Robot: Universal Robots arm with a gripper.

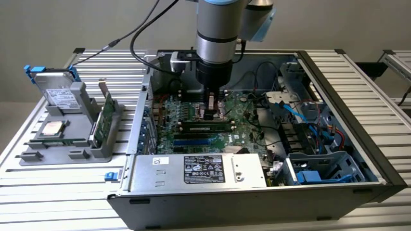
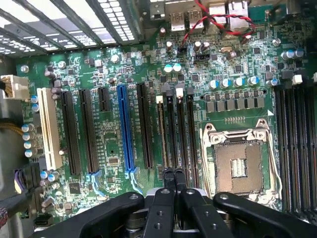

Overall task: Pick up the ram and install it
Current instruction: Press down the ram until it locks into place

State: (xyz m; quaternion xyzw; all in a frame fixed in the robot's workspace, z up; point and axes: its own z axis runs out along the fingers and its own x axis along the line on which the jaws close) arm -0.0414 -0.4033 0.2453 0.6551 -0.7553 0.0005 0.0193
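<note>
One gripper (image 1: 211, 113) with fingers closed together and holding nothing, low over the motherboard (image 2: 114, 144) inside the open computer case (image 1: 359, 144), ram (image 1: 207, 128) seated in a slot just beside it

A: What is recorded of the room?
B: A plain grey wall (image 1: 77, 21) is seen behind. A slatted aluminium table (image 1: 64, 202) is lit evenly from above.
A: Further furniture?
B: A second slatted table (image 1: 399, 62) is noted at the exterior view's right.

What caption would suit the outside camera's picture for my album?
Robot arm's shut claw reaches down into an open computer case, just above the green main board.
</note>
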